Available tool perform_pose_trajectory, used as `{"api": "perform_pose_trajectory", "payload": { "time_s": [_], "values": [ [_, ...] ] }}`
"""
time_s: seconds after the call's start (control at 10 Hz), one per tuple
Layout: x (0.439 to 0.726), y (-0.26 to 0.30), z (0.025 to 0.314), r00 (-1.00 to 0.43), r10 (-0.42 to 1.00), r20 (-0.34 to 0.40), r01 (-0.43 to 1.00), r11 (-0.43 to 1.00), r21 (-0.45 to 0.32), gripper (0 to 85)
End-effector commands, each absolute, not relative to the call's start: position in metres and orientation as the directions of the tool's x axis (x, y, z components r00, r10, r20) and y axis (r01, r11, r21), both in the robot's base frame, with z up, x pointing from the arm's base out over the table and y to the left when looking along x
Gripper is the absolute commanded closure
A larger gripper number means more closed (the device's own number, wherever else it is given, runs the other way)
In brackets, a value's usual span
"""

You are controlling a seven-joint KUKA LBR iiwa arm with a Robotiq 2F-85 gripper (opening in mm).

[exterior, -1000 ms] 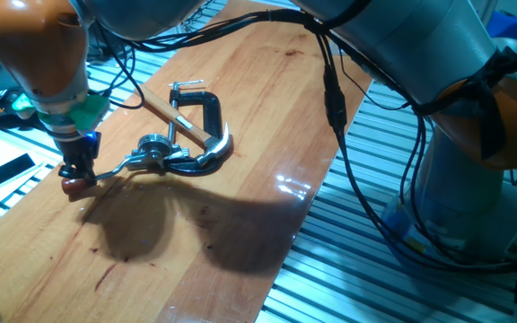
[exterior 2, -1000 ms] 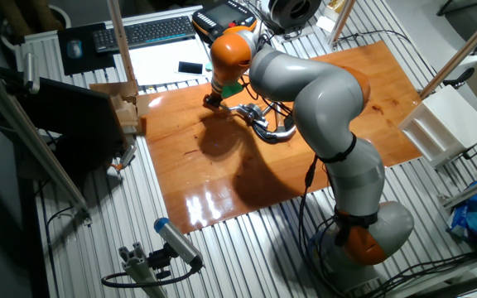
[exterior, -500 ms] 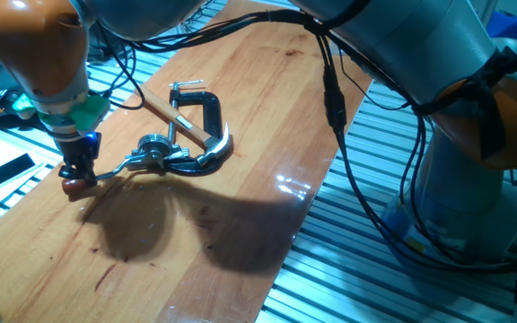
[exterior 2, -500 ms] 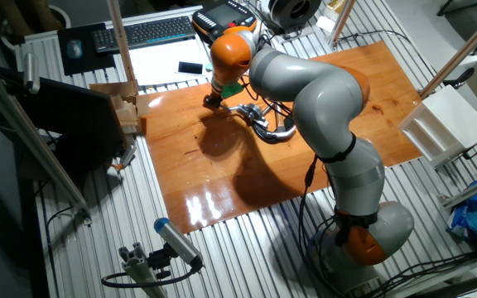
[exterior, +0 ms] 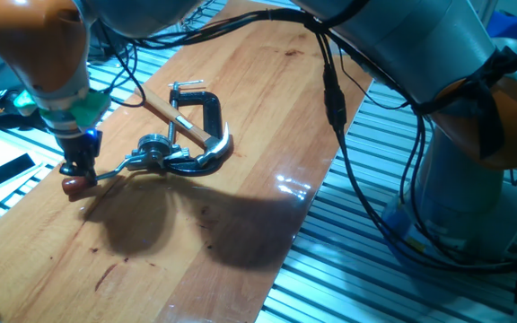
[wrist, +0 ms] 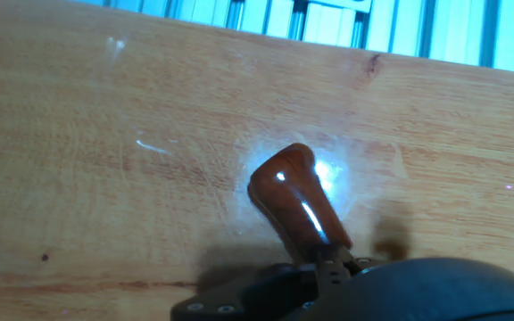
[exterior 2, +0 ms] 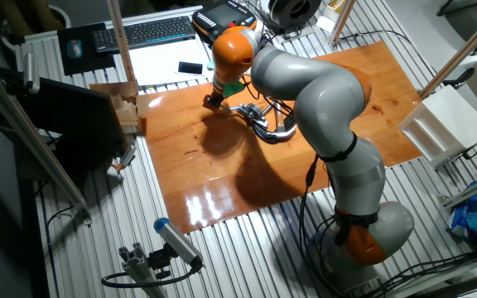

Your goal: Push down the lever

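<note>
The lever (exterior: pixel 115 170) is a thin silver rod that runs left from a silver fitting (exterior: pixel 155 149) on the wooden board. Its dark red-brown knob (exterior: pixel 77 185) lies low, close to the board surface. My gripper (exterior: pixel 79 169) stands upright right above the knob, its black fingers together and their tips touching the top of the knob. In the hand view the knob (wrist: pixel 294 201) sits just above the board, with the dark hand body (wrist: pixel 355 290) along the bottom edge. In the other fixed view the gripper (exterior 2: pixel 211 101) is at the board's far left part.
A wooden hammer handle (exterior: pixel 164 111) and a black C-clamp (exterior: pixel 206 115) lie right behind the fitting. The board (exterior: pixel 240 224) rests on a slatted metal table. A keyboard (exterior 2: pixel 147 31), a wooden block (exterior 2: pixel 127 112) and a white box (exterior 2: pixel 445 124) stand around it.
The hand has shifted only very slightly. The knob stays low by the board.
</note>
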State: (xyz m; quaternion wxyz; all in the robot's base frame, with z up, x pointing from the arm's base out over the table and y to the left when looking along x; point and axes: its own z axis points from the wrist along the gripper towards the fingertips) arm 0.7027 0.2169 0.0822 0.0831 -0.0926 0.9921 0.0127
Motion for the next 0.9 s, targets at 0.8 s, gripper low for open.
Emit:
{"api": "perform_pose_trajectory", "payload": {
  "time_s": [0.8],
  "values": [
    [0.695, 0.21, 0.133, -0.976, -0.175, -0.131, -0.176, 0.984, -0.001, 85.0]
  ]
}}
